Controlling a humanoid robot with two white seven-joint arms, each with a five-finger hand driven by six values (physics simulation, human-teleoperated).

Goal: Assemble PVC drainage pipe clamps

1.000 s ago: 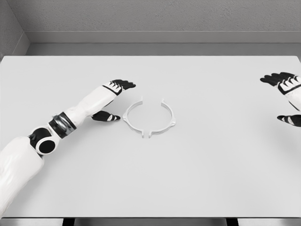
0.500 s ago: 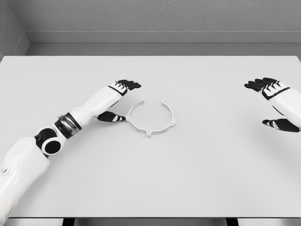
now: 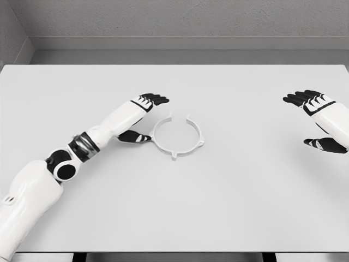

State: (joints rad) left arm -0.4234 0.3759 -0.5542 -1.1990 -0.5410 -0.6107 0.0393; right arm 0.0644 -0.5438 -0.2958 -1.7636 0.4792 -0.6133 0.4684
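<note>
White arms [image 3: 32, 188], black-fingered robot hand [image 3: 143, 112], black joints.

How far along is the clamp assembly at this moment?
The two clamp halves lie together as a ring, closed at the front, gapped at the back. The left hand is open beside the ring, holding nothing. The right hand hovers open, far right. The back gap is left to close.

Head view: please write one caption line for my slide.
Left hand open beside the white clamp ring on the table; right hand open, apart.
</note>
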